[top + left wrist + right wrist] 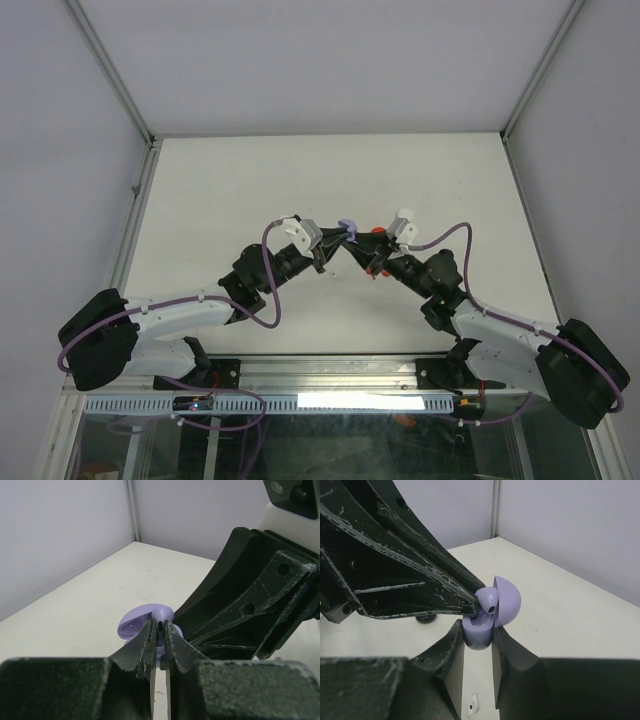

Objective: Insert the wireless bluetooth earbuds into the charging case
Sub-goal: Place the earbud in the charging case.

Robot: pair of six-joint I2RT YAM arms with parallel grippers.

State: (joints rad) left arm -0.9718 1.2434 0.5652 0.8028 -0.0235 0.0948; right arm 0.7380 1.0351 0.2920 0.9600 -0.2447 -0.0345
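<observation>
The left claw (160, 631) is closed tight on a lavender earbud (163, 614). Its two fingers pinch the stem, and only the rounded head and a dark slot show above the tips. The rest of the stem is hidden between them.

The right claw (478, 636) is clamped on the lower half of a lavender case (479, 626), one finger on each side. The bottom of the case is hidden between those fingers. The lid (509, 600) stands open, tipped back to the right. In the right wrist view the earbud sits at the centre of the frame, right over the open cup of the case and against the inside of the lid. Whether it touches the cup cannot be told.

In the top view both claws meet at the middle of the table (220, 190), and the case is just a small lavender speck there. Red bits (378, 233) beside it are too small to make out.

At the bottom of the right wrist view, a small white earbud (473, 705) lies on the table between the right fingers. A dark round thing (426, 617) at centre left is mostly covered by the left claw, and what it is cannot be told.
</observation>
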